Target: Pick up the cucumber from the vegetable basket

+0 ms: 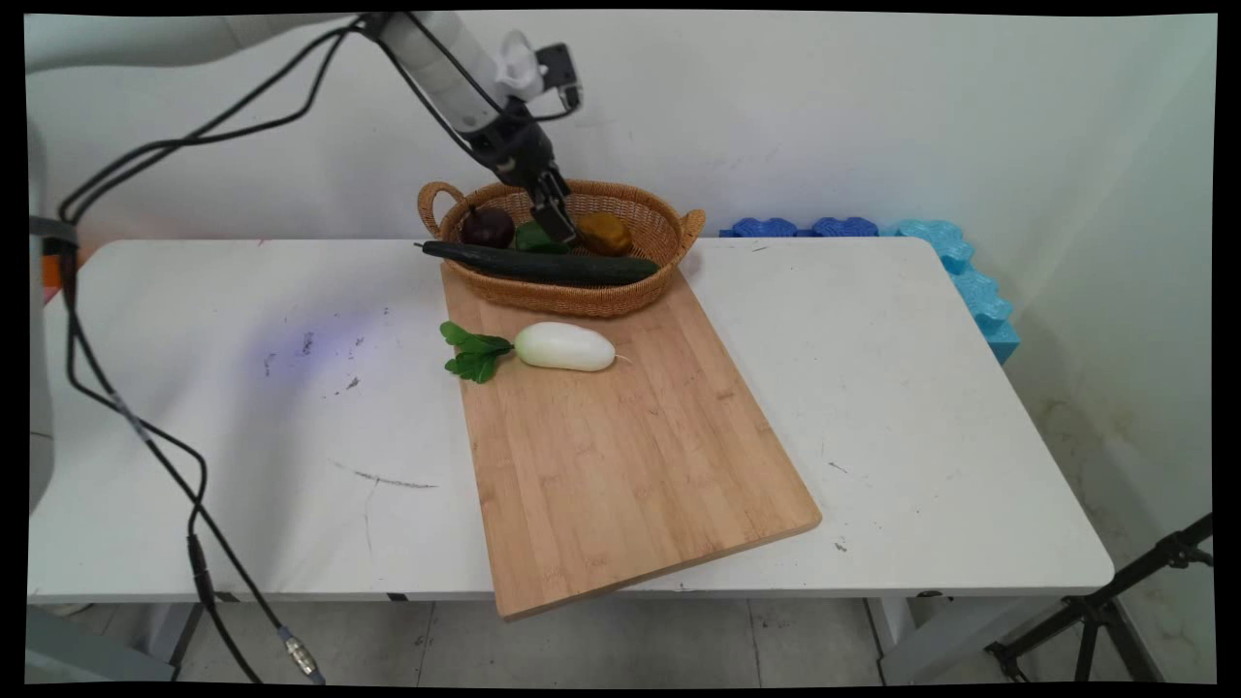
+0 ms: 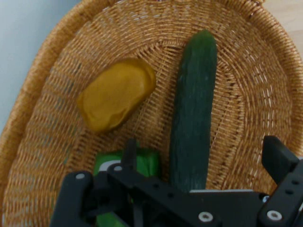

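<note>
**A:** What takes up the most room?

**B:** The white table (image 1: 242,407). On it lies a bamboo cutting board (image 1: 620,456), angled, its near corner hanging past the table's front edge. At the board's far end sits a wicker basket (image 1: 669,228) with two handles.

**A:** And in the basket?

**B:** A long dark cucumber (image 1: 543,264) lies lengthwise, its stem end sticking out over the left rim. Behind it there's a dark purple fruit (image 1: 487,227) on the left, a green vegetable (image 1: 535,238) in the middle, and a brownish-yellow potato (image 1: 605,233) on the right.

**A:** Where is the gripper?

**B:** The gripper (image 1: 559,225) reaches down into the basket, between the green vegetable and the potato. In the hand view the fingers (image 2: 279,158) stand spread apart, holding nothing, with the green vegetable (image 2: 142,163) and the cucumber (image 2: 191,113) between them and the potato (image 2: 116,94) just beyond.

**A:** Anything outside the basket?

**B:** A white radish (image 1: 564,346) with green leaves lies on the board just in front of it, leaves over the board's left edge.
</note>
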`<state>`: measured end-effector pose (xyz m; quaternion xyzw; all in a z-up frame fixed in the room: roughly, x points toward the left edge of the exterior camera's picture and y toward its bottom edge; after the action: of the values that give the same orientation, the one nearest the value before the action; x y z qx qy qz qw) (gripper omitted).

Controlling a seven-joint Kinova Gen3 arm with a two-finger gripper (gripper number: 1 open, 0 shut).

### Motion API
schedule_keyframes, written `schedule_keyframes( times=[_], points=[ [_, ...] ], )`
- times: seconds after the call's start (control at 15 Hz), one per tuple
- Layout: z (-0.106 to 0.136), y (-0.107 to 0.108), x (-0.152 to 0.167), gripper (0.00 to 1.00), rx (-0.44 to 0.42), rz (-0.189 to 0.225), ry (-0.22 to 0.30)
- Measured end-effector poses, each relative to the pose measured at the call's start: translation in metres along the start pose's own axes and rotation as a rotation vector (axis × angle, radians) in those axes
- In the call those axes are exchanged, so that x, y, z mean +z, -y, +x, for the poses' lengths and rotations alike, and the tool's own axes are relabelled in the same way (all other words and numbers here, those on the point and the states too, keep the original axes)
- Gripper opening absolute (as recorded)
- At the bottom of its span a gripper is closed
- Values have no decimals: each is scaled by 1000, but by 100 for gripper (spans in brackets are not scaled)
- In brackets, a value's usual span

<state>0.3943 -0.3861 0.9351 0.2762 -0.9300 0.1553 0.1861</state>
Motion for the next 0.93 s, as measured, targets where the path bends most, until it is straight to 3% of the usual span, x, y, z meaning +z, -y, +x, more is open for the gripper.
schedule_keyframes(
  times=[0.4, 0.93],
  points=[
    [16, 0, 47, 100, 56, -27, 44],
    [24, 1, 87, 100, 73, -41, 79]
  ],
)
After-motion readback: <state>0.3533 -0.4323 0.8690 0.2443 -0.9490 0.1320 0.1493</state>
